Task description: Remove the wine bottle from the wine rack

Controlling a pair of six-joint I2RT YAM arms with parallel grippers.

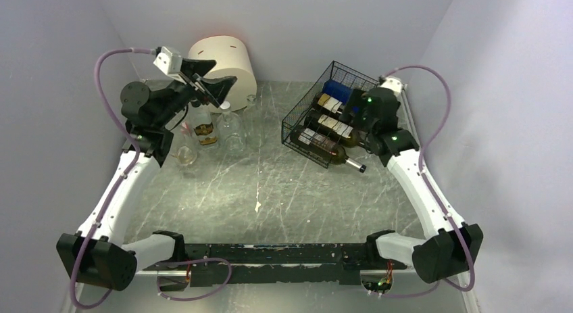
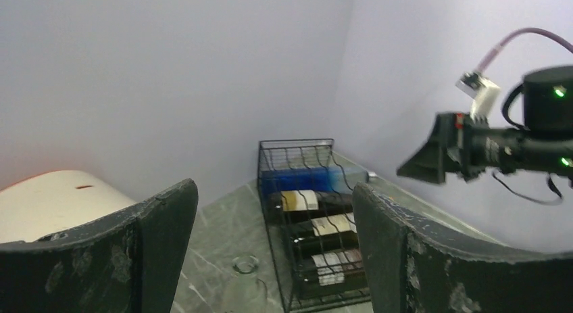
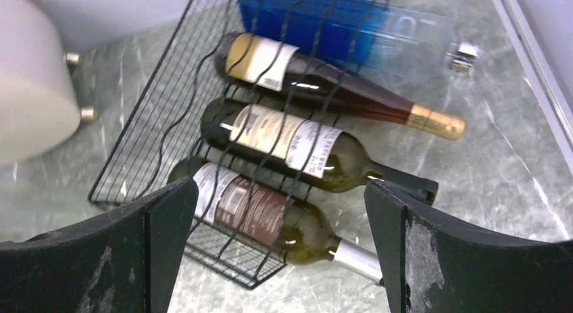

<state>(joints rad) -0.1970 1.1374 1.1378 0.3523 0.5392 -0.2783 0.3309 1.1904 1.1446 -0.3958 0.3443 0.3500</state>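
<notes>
Right wrist view: right gripper [image 3: 280, 184] hovers, jaws apart. Pulling the six o'clock wine bottle [image 3: 263, 215] could snag and drag the wine rack [image 3: 148, 124].

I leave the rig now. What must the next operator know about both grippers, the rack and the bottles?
Left gripper: open, empty, raised across the table from the rack.
Right gripper: open, empty, above the rack.
Three wine bottles lie in the rack with a blue bottle; the silver-capped bottle is nearest the right gripper.
Done: nothing taken out yet.
To do: grip one wine bottle, lift it off.
</notes>
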